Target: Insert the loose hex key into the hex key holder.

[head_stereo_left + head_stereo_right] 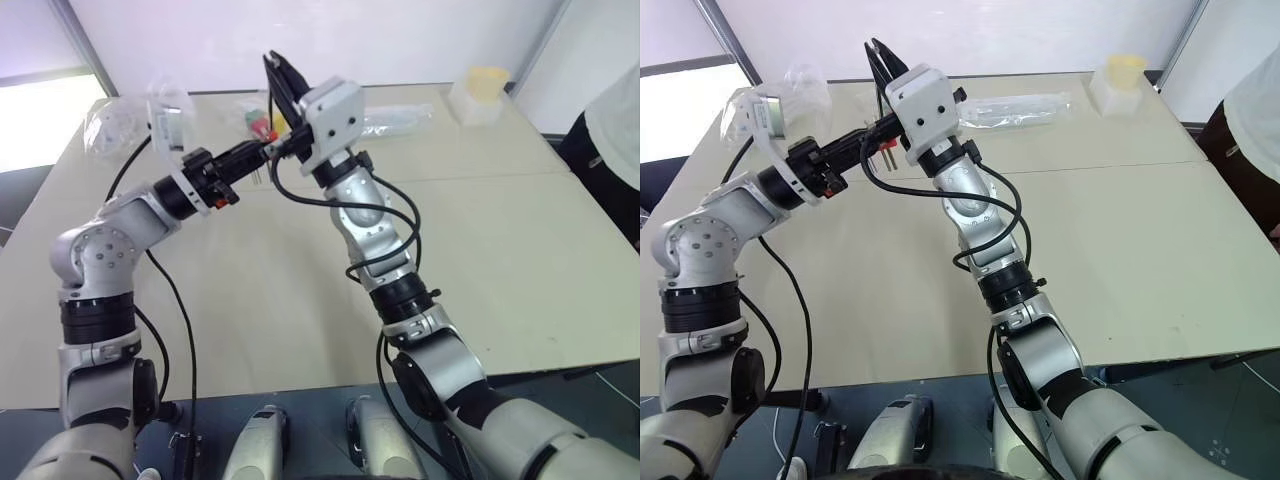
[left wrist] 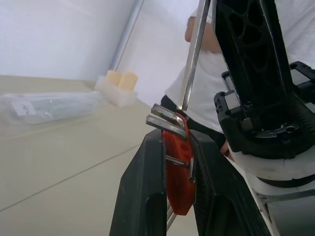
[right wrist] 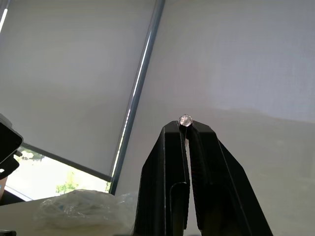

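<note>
Holding stock, nearest item first: my left gripper (image 2: 170,196), two black fingers clenched on the small orange-red plastic hex key holder (image 2: 178,172), several thin metal keys sticking out past the fingertips. This gripper is raised above the beige table (image 1: 500,250), pointing toward my right arm.

Next: my right gripper (image 3: 186,129), black fingers pressed together on the thin dark metal loose hex key (image 2: 194,54); the rod's tip shows as a small bright end between the fingertips in the right wrist view. In the left wrist view, the rod runs as a long straight shaft to the holder's upper edge, meeting it beside the bent key ends; whether it sits in a slot, I cannot tell.

Farther, on the table: crumpled clear plastic bags (image 1: 790,85) at the far left, a long clear plastic packet (image 1: 1015,105), a pale yellow container (image 1: 1123,78) at the far right.

At the right edge: a person in a white top (image 1: 615,120).
</note>
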Motion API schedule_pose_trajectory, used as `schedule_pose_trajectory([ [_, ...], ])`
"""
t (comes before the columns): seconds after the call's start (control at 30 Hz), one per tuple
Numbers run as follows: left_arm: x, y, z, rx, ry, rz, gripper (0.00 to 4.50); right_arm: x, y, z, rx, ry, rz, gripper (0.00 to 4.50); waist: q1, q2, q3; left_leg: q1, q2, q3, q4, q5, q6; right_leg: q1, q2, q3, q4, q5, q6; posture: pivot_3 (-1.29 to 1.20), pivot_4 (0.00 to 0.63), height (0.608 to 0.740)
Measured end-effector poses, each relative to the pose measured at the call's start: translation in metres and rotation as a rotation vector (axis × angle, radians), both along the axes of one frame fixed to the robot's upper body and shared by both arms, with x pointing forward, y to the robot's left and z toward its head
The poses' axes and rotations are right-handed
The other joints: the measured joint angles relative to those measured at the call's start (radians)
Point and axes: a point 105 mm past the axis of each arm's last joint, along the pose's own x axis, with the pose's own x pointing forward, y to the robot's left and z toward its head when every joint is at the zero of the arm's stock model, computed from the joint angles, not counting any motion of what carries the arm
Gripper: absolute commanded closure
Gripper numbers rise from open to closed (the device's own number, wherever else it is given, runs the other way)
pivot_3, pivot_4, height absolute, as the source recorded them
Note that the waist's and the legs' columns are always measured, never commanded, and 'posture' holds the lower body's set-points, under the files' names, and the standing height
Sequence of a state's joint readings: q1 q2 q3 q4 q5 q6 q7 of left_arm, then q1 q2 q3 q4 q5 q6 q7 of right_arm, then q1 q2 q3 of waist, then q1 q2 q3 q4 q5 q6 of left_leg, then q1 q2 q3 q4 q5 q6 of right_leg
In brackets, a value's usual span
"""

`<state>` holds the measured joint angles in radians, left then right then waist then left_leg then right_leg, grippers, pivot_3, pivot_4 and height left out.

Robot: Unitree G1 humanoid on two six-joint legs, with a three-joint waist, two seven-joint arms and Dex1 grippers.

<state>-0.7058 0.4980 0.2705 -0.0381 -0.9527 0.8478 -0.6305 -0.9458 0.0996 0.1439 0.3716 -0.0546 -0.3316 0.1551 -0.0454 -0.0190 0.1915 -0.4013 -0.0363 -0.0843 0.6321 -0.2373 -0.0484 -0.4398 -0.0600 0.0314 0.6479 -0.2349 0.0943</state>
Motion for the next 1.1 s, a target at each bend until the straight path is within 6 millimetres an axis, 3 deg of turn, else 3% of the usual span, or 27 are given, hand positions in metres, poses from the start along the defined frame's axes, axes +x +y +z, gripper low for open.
schedule_pose_trajectory([
  [1.1,-0.0024,0.0037,0.0051,-0.039,0.025,0.004,4.28,-0.0005,0.0006,-0.0001,-0.003,-0.003,0.002,4.47,0.000,0.000,0.000,0.000,0.000,0.000,0.000,0.000,0.000,0.000,0.000,0.000,0.000,0.000,0.000,0.00,0.150,0.740],
])
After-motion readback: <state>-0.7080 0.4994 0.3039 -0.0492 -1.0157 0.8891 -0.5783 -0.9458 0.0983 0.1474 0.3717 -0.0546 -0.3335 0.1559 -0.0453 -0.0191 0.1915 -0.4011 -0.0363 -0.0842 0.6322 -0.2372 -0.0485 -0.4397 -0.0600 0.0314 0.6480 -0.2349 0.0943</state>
